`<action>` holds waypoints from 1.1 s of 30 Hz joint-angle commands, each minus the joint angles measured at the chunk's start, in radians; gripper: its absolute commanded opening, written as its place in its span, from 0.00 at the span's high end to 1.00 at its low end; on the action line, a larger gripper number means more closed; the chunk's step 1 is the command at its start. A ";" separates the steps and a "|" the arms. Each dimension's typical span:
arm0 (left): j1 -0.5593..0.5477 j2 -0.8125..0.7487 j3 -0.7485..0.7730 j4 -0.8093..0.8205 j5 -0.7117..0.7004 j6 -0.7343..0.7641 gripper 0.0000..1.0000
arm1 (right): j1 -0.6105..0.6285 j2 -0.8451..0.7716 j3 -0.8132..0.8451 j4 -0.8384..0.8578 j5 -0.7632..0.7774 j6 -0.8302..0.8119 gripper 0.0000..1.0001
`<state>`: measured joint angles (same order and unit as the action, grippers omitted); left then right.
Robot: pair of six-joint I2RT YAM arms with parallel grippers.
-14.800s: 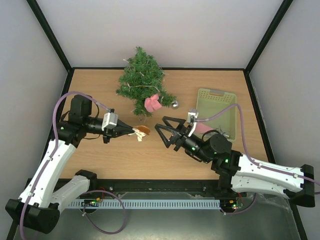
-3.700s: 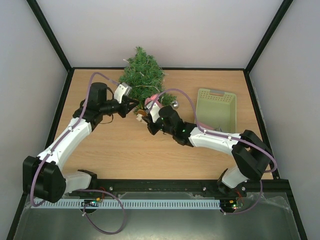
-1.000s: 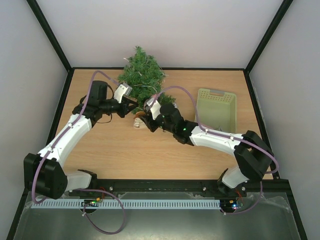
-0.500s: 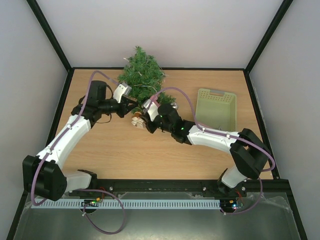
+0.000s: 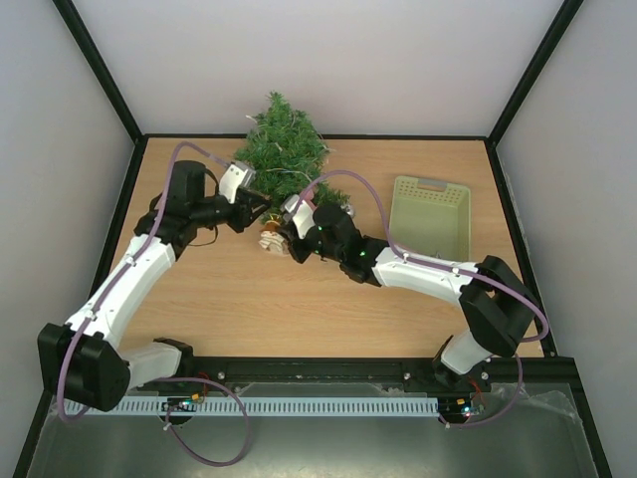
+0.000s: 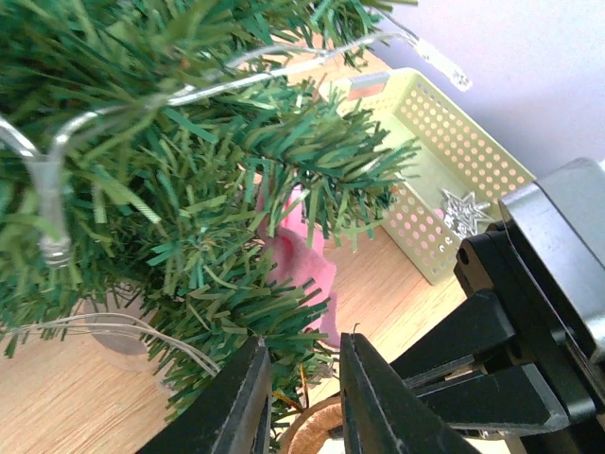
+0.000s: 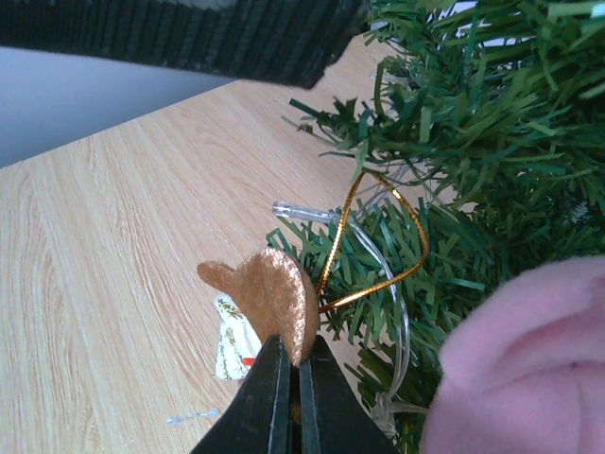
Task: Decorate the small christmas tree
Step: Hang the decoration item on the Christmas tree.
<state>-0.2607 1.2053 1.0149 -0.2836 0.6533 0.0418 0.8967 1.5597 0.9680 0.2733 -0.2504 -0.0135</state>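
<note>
The small christmas tree (image 5: 284, 149) stands at the table's far edge, wound with a clear light string (image 6: 57, 203). A pink ornament (image 6: 304, 263) hangs low on it. My right gripper (image 7: 293, 345) is shut on a brown felt ornament (image 7: 274, 298), whose gold loop (image 7: 378, 241) lies against the lower branches. In the top view this ornament (image 5: 271, 240) sits at the tree's foot. My left gripper (image 6: 302, 378) is slightly open among the low needles, with the gold thread between its fingers and nothing gripped. From above, both grippers, left (image 5: 261, 215) and right (image 5: 287, 237), meet below the tree.
A pale green perforated basket (image 5: 432, 214) stands right of the tree, with a silver star (image 6: 463, 213) in it. A small white patterned piece hangs from the brown ornament as part of it. A silver ball (image 5: 348, 208) hangs at the tree's right.
My right gripper has shut on the brown ornament and shifted slightly left. The left gripper has opened a little and drawn back slightly.
</note>
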 commanded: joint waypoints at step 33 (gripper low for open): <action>0.050 -0.195 -0.287 0.270 0.221 -0.500 0.52 | -0.001 -0.242 -0.140 0.009 -0.181 -0.388 0.98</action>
<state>-0.2173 1.0142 0.7616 -0.1059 0.8169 -0.3885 0.8967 1.3560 0.8417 0.2451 -0.4210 -0.3576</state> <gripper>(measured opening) 0.496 0.019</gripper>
